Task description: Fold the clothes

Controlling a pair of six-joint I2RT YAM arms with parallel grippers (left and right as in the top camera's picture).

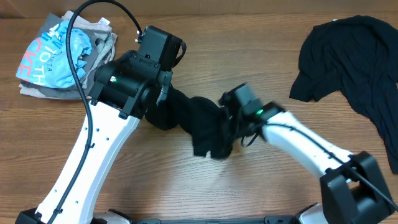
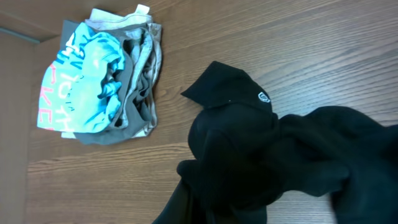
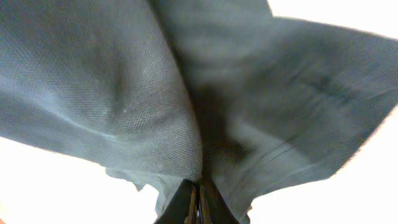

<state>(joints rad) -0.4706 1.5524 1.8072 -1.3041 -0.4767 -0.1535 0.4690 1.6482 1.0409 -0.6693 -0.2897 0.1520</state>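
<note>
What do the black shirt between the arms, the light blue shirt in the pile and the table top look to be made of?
Black shirt: soft fabric, likely cotton or a blend, matte; the right wrist view shows a fine thread texture and limp folds. Light blue shirt: similar thin cloth, crumpled, with pink printed letters. Table: wood or wood-look laminate, smooth; grain lines show.

The bench (image 1: 205, 193) has a brown wood-grain top. In the overhead view its grain runs from 9 o'clock to 3 o'clock, and the light is even with only soft shadows. In the left wrist view a plainer brown band (image 2: 15, 124), its nature unclear, borders it at 9 o'clock.
</note>
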